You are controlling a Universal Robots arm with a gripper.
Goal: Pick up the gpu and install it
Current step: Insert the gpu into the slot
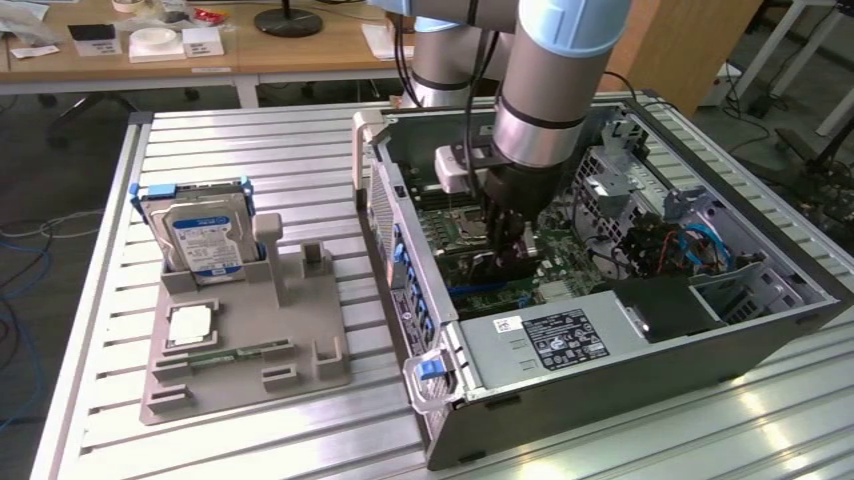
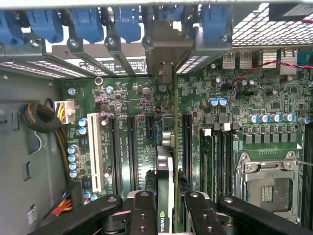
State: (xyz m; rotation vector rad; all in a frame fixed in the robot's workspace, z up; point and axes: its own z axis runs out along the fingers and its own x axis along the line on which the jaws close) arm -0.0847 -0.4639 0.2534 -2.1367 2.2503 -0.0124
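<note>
Install step: your gripper (image 2: 168, 218) pinches the gpu (image 2: 164, 161) edge-on over the motherboard (image 2: 195, 105). Seating likely wants square alignment and a straight press.

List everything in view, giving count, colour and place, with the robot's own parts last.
computer case: one, grey, open, on the table toward the exterior view's right
motherboard: one, green, inside the case
power supply: one, silver with black label, inside the case
gpu: one, dark with silver bracket, edge-on above the motherboard slots
hard drive: one, silver with blue-white label, upright in the holder
processor chip: one, silver, flat in the holder
memory stick: one, green, flat in the holder
holder: one, grey, on the table toward the exterior view's left
table: one, silver, slatted
arm: one, pale blue-grey, reaching into the case
gripper: one, black, closed on the gpu
</note>
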